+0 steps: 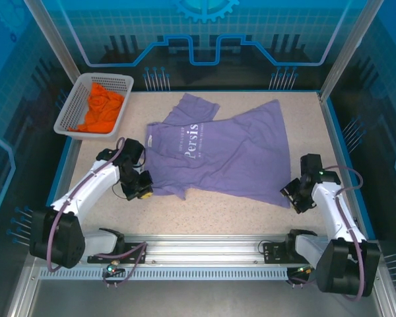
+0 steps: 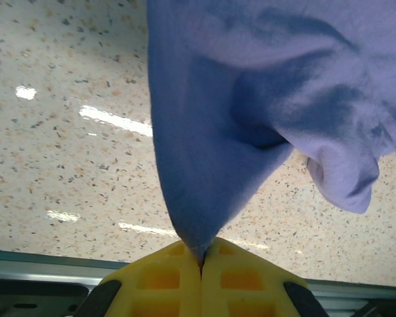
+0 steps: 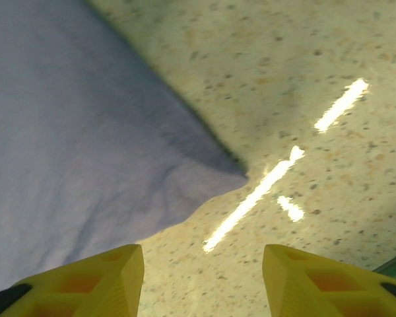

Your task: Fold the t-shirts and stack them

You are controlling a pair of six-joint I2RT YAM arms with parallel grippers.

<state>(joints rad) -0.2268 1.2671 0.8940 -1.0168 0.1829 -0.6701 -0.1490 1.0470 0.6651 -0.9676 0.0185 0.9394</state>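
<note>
Speckled beige table (image 1: 237,214) is spreading across the floor of a blue-walled cell, and both arms are reaching in from its near edge. The left hand (image 1: 142,190) is clenching hard: in the left wrist view its yellow fingers (image 2: 152,284) are pressing together with a pinch of the purple shirt (image 2: 251,99) caught between them. The cloth is rising from that pinch in a narrow peak and widening into loose folds above the table (image 2: 66,132). From above, this grip is sitting at the near-left edge of the purple shirt (image 1: 224,152).

The right hand (image 1: 296,195) is standing released at the shirt's near-right corner. In its own view the right hand (image 3: 201,264) is showing its fingers (image 3: 99,281) well apart, with bare table (image 3: 317,66) between them and nothing gripped. The corner of the purple shirt (image 3: 66,132) is lying flat just ahead of one finger.

Outward from the hands, the shirt is lying spread over the middle of the table, its white lettering (image 1: 195,140) facing up. At the far-left corner a white basket (image 1: 71,105) is holding the crumpled orange shirt (image 1: 102,109), well apart from the purple one.
</note>
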